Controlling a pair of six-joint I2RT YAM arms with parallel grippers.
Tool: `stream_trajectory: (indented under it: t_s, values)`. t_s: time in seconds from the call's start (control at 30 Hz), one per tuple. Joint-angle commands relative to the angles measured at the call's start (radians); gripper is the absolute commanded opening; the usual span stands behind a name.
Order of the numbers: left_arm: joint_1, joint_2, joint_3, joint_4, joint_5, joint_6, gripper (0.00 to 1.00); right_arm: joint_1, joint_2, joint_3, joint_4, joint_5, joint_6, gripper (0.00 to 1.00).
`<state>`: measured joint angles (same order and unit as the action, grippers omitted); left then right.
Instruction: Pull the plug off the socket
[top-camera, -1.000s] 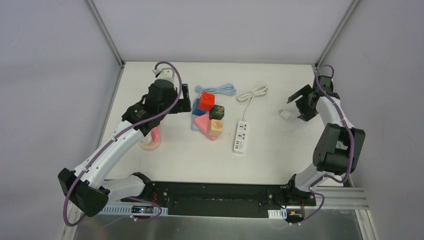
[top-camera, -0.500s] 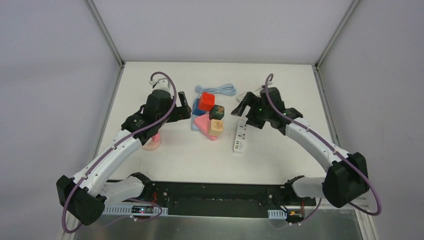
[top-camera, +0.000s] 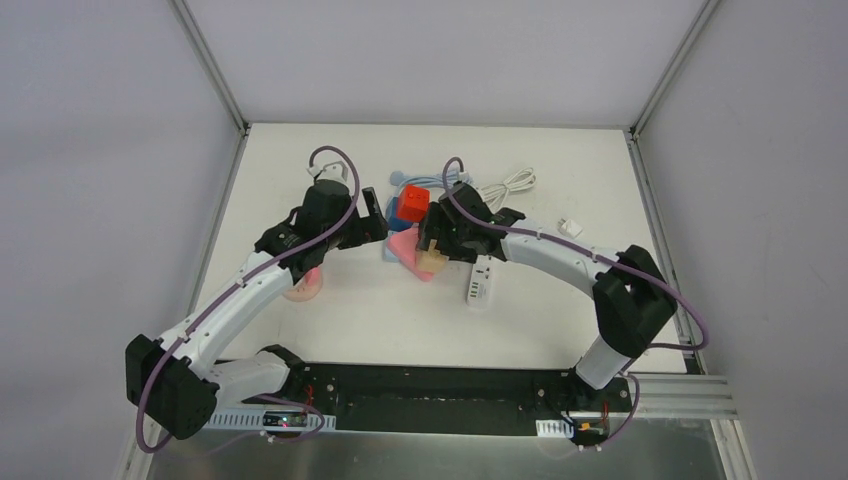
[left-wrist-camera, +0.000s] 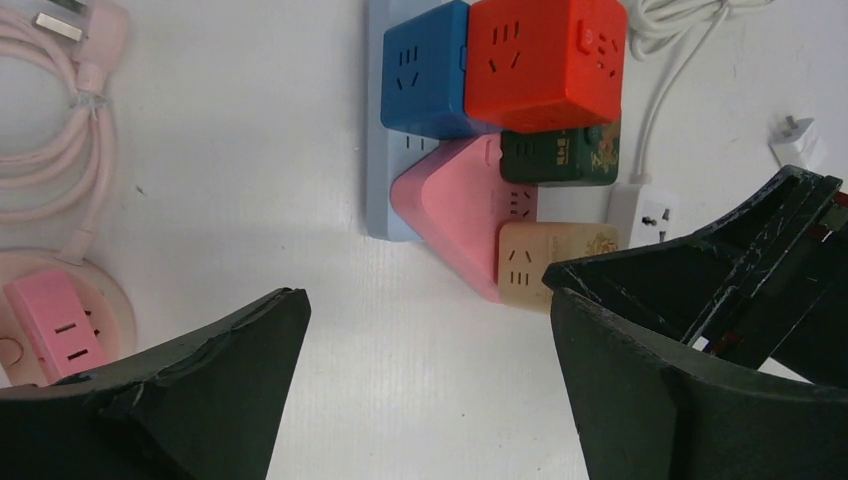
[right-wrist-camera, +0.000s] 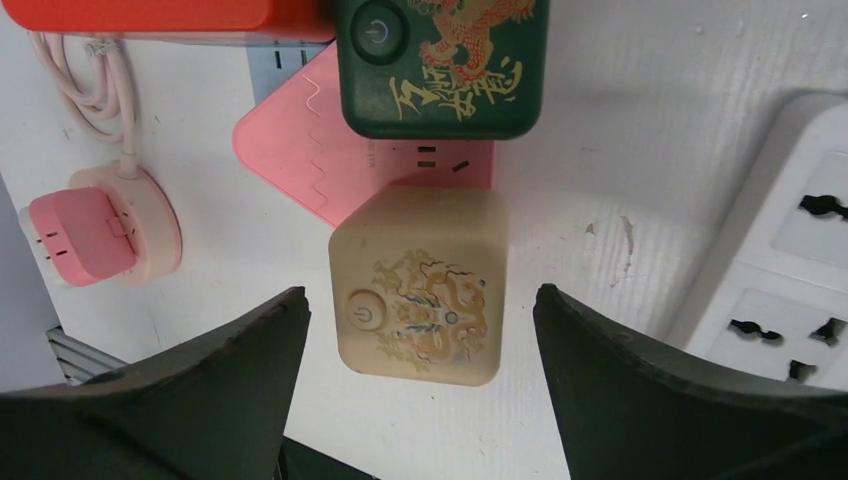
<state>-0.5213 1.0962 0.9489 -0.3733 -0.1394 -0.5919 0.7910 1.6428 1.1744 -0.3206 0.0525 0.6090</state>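
Note:
A beige cube plug (right-wrist-camera: 420, 250) with a dragon print sits on the pink wedge-shaped socket (right-wrist-camera: 300, 140), beside a dark green cube plug (right-wrist-camera: 440, 65). My right gripper (right-wrist-camera: 420, 295) hovers open just above the beige cube, one finger on each side and not touching it. From above, this gripper (top-camera: 432, 232) covers the green cube, while the beige cube (top-camera: 433, 258) shows below it. My left gripper (left-wrist-camera: 425, 290) is open over bare table, just left of the pink socket (left-wrist-camera: 455, 205) and the beige cube (left-wrist-camera: 525, 255). Nothing is between its fingers.
A red cube (left-wrist-camera: 540, 60) and a blue cube (left-wrist-camera: 425, 65) sit on a pale blue strip (left-wrist-camera: 385, 190). A white power strip (top-camera: 481, 281) with its coiled cable (top-camera: 505, 187) lies to the right, and a small white plug (top-camera: 571, 227) farther right. A pink round socket (left-wrist-camera: 60, 320) lies left.
My right arm has swung from the table's far right to the middle and now stands over the beige cube. The left gripper has shifted slightly toward the cubes.

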Motion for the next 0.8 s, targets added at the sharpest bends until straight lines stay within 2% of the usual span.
stream_trajectory:
  t_s: [0.0,0.17,0.37,0.5,0.6,0.63,0.7,0.77]
  values:
    - [0.013,0.028,-0.014,0.008,0.067,-0.030,0.96,0.023,0.043,0.064,-0.039,0.055,0.008,0.81]
    - [0.017,0.068,-0.022,0.015,0.093,-0.046,0.96,0.031,0.046,0.058,-0.056,0.077,0.007,0.69]
    - [0.020,0.156,-0.003,0.013,0.157,-0.042,0.94,0.034,0.006,0.031,-0.072,0.080,-0.034,0.43]
    - [0.020,0.209,-0.003,0.037,0.224,-0.041,0.92,0.035,-0.040,0.001,-0.106,0.071,-0.064,0.39]
    - [0.020,0.248,-0.003,0.063,0.276,-0.049,0.92,0.036,-0.075,-0.024,-0.112,0.047,-0.091,0.39]
    - [0.020,0.263,-0.003,0.075,0.294,-0.054,0.91,0.036,-0.080,-0.033,-0.105,0.037,-0.100,0.43]
    - [0.020,0.291,-0.005,0.101,0.321,-0.065,0.93,0.037,-0.077,-0.036,-0.103,0.048,-0.083,0.61]
    - [0.020,0.320,-0.002,0.116,0.329,-0.087,0.96,0.036,-0.065,-0.026,-0.097,0.058,-0.048,0.72]
